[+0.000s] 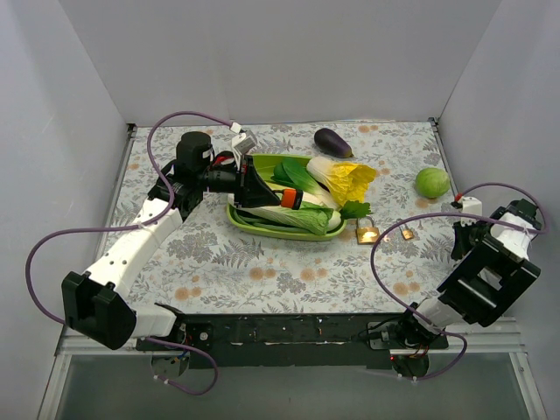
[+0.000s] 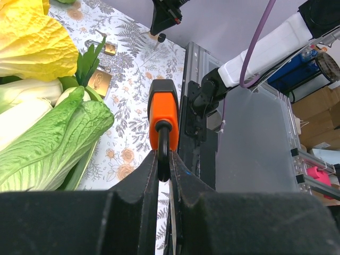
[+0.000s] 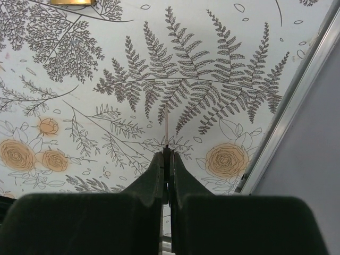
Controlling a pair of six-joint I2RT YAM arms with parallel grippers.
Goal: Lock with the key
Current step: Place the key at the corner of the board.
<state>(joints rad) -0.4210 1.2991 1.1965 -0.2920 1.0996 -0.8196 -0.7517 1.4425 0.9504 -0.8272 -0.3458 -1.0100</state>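
A brass padlock (image 1: pixel 367 232) lies on the floral cloth right of the green tray, with a smaller brass padlock (image 1: pixel 407 233) beside it. Both also show in the left wrist view, the larger padlock (image 2: pixel 99 81) and the smaller one (image 2: pixel 109 48). My right gripper (image 1: pixel 458 245) (image 3: pixel 167 155) is shut on a thin key (image 3: pixel 167 125), seen edge-on, and hovers above the cloth right of the padlocks. My left gripper (image 1: pixel 284 199) (image 2: pixel 163 159) is over the tray, shut on an orange-and-black object (image 2: pixel 162 114).
The green tray (image 1: pixel 262 226) holds leafy toy vegetables, among them a yellow napa cabbage (image 1: pixel 350 181). An eggplant (image 1: pixel 332 141) lies at the back and a green cabbage ball (image 1: pixel 432 182) at the right. The table's metal edge (image 3: pixel 297 101) runs close to my right gripper.
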